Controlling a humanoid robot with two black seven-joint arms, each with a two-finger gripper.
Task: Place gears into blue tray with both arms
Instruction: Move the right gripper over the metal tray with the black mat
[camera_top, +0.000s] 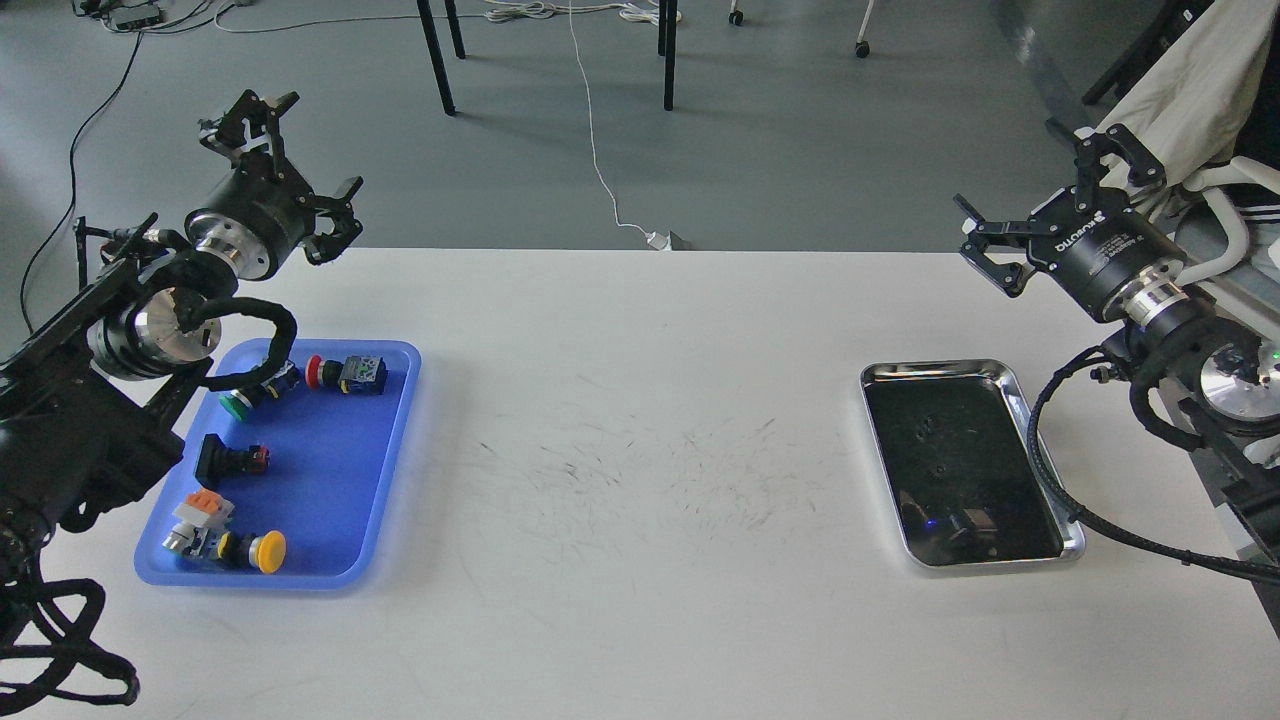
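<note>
A white desk is seen from the robot's head, looking forward and down. At the left lies the blue tray, holding several coloured push-button switches. At the right lies a shiny steel tray with a dark inside, where a few faint small marks sit in its far half; they are too dark and small to tell what they are, and which things here are the gears can't be told for certain. The left tool hangs raised above the desk's far left corner, beyond the blue tray, its fingers spread wide and holding nothing. The right tool hangs raised at the far right, beyond and just right of the steel tray, fingers likewise spread wide and empty. The switches lie nearer the robot and lower than the left tool, and well apart from the right tool. The work appears to be finished: the right tool stays still while the left draws back, though which tray the gears lie in can't be told.
</note>
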